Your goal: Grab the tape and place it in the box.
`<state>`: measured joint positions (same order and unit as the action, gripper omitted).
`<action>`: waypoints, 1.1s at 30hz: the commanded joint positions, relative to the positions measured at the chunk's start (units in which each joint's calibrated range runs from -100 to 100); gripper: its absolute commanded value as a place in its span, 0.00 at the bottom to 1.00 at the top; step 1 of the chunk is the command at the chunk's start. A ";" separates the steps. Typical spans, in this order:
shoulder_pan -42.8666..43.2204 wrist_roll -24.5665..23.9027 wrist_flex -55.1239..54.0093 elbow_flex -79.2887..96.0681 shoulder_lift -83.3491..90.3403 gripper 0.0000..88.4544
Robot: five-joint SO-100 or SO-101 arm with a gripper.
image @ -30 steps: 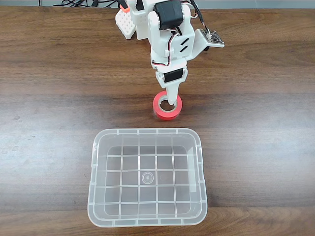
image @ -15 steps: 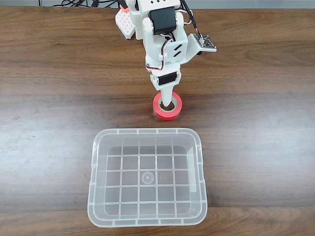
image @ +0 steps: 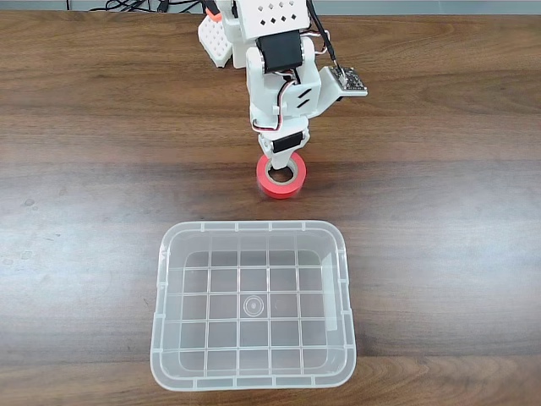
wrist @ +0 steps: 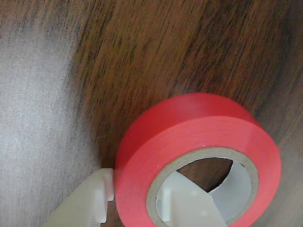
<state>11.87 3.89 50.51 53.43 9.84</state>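
Gripper (image: 281, 169) pinches tape (image: 281, 179) wall, seemingly firm; box (image: 253, 231) near table's (image: 101, 211) front edge, well apart.

Even, bright overhead light in the fixed view; wrist view shows a hazy glare patch on the dark wooden table (wrist: 33, 118), slightly soft focus.

A dark wood-grain table (image: 439, 127) spans the fixed view; beyond its far edge, what may be black cables (image: 127, 5).
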 commanded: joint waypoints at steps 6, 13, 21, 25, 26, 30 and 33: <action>-0.39 0.12 0.09 -1.26 1.67 0.08; -1.04 -0.25 12.68 -15.72 7.46 0.08; -0.46 0.07 26.38 -30.35 20.90 0.09; -0.97 0.12 28.52 -30.96 24.52 0.09; -1.04 0.12 28.52 -30.87 24.92 0.09; -1.26 0.17 28.94 -31.13 26.04 0.09; -1.56 0.17 28.94 -32.62 26.12 0.09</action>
<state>11.27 3.73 79.24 27.71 32.78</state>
